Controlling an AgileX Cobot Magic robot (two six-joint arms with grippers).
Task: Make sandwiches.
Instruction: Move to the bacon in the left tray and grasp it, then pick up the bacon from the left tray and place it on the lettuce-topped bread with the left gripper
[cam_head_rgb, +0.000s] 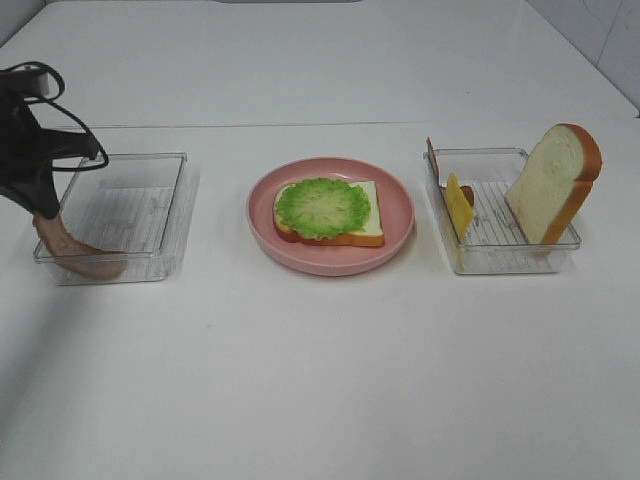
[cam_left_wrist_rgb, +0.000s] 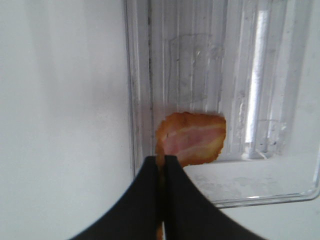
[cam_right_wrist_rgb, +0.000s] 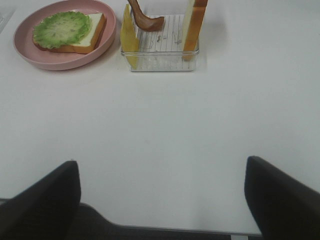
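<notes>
Bacon strip (cam_left_wrist_rgb: 192, 140) pinched in closed left gripper (cam_left_wrist_rgb: 162, 160) at clear tray (cam_head_rgb: 130, 157) left of pink plate (cam_head_rgb: 330, 265) | right gripper (cam_right_wrist_rgb: 161, 165) jaws wide apart, empty

1. bright, even overhead light; white table (cam_head_rgb: 320, 380) nearly washed out.
2. faint grey shadow at its near left corner.
3. glare streak on clear tray (cam_left_wrist_rgb: 257, 75); left wrist view soft, hazy.
</notes>
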